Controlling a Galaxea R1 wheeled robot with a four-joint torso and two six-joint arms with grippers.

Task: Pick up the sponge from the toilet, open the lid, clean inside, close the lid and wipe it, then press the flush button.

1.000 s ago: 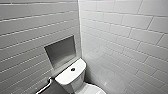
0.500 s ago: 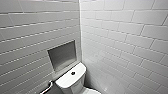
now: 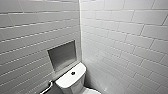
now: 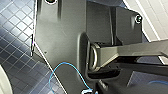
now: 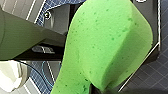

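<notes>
Sponge (image 5: 107, 45) sits gripped in the right jaws, left jaws' gap cannot be told; toilet (image 3: 71, 80) backs against the tiled wall (image 3: 30, 37) beside the corner.

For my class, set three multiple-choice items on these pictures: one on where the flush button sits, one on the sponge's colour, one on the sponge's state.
1. Where is the flush button?
A. In the middle of the tank top
B. In the wall recess
C. On the side wall

2. What colour is the sponge?
A. Yellow
B. Bright green
C. Pink

3. What state is the sponge in?
A. Lying on the tank top
B. Pressed against the wall
C. Lifted, with the floor behind it

Answers:
1 A: the head view shows the dark button centred on the white tank top.
2 B: the right wrist view shows it bright green.
3 C: blue floor tiles show behind it in the right wrist view.
</notes>
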